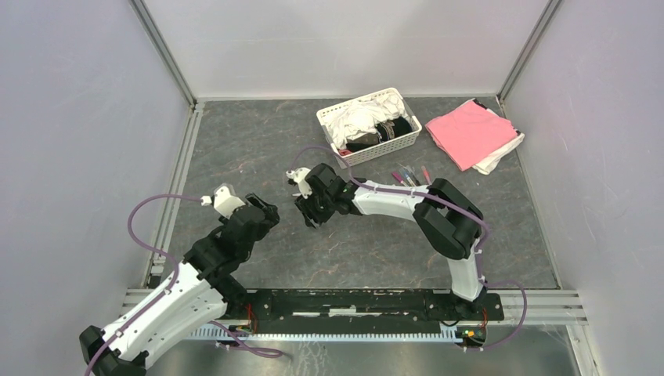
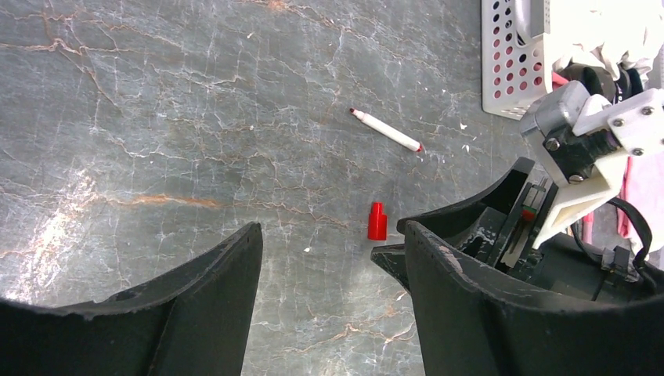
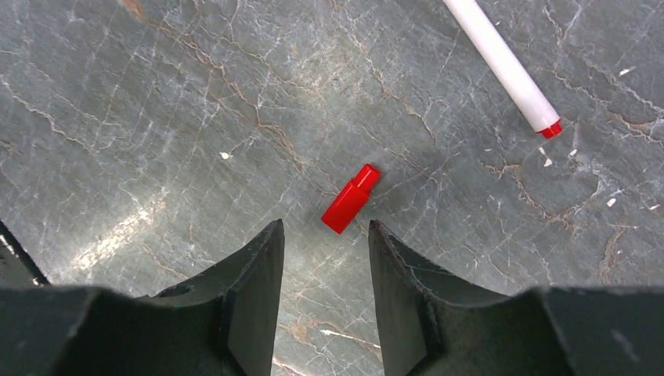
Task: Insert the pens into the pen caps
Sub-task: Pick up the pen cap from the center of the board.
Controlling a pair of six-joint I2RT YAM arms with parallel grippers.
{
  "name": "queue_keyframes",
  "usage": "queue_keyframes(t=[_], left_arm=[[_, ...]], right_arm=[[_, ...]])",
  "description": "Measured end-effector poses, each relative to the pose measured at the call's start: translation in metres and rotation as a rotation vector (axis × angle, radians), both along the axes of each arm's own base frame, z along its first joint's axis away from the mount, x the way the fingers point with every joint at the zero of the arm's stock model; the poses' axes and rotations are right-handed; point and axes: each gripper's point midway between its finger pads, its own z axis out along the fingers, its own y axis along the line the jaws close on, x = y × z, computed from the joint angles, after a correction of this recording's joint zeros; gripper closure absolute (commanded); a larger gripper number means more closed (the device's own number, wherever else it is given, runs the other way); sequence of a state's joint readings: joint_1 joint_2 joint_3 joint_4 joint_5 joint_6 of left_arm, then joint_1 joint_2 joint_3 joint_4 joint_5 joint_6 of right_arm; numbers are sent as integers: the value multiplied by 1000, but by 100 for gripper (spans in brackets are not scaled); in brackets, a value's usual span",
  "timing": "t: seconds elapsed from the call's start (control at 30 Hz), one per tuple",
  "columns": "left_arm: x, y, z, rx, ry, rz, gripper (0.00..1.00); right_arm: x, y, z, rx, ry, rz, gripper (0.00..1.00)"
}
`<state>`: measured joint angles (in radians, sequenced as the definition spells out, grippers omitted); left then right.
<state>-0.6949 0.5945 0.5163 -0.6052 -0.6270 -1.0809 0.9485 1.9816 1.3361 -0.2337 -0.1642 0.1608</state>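
A small red pen cap [image 3: 351,199] lies on the grey table just ahead of my right gripper [image 3: 325,231], which is open and empty, its jaws straddling the cap's near end without touching it. A white pen with red ends [image 3: 505,66] lies uncapped beyond it to the right. In the left wrist view the same cap [image 2: 377,221] and pen [image 2: 386,130] show. My left gripper [image 2: 333,235] is open and empty, left of the cap. In the top view the right gripper [image 1: 308,215] hides the cap and the left gripper [image 1: 266,211] is close beside it. Several more pens [image 1: 411,176] lie behind the right arm.
A white basket [image 1: 368,149] of cloths stands at the back centre and also shows in the left wrist view [image 2: 505,70]. A pink folded cloth [image 1: 470,129] lies at the back right. The right gripper's finger [image 2: 470,215] sits close to my left gripper's right jaw.
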Motion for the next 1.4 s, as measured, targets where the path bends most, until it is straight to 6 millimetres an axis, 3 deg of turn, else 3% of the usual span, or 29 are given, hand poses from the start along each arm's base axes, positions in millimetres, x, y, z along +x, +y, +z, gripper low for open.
queue_keyframes(t=[0.2, 0.33, 0.43, 0.57, 0.7, 0.83, 1.1, 1.27, 1.4], left_arm=[[0, 0, 0, 0, 1, 0, 29], [0, 0, 1, -3, -3, 0, 29], [-1, 1, 2, -6, -7, 0, 29], [-1, 1, 1, -6, -4, -2, 27], [0, -6, 1, -27, -10, -24, 20], [4, -21, 6, -76, -42, -82, 12], [16, -60, 35, -215, -129, -234, 6], [34, -88, 38, -317, -102, -341, 6], [46, -122, 33, -388, -65, -496, 6]], right_arm=[[2, -4, -18, -60, -23, -20, 59], [6, -5, -19, -75, -50, -28, 78], [9, -7, -20, -86, -67, -28, 87], [10, -10, -20, -79, -98, -11, 89], [5, -26, -19, -62, -127, 28, 90], [7, -50, -8, -31, -177, 98, 90], [31, -80, 57, 94, -452, 346, 91], [20, -102, 67, 66, -633, 612, 91], [13, -110, 68, 67, -696, 756, 92]])
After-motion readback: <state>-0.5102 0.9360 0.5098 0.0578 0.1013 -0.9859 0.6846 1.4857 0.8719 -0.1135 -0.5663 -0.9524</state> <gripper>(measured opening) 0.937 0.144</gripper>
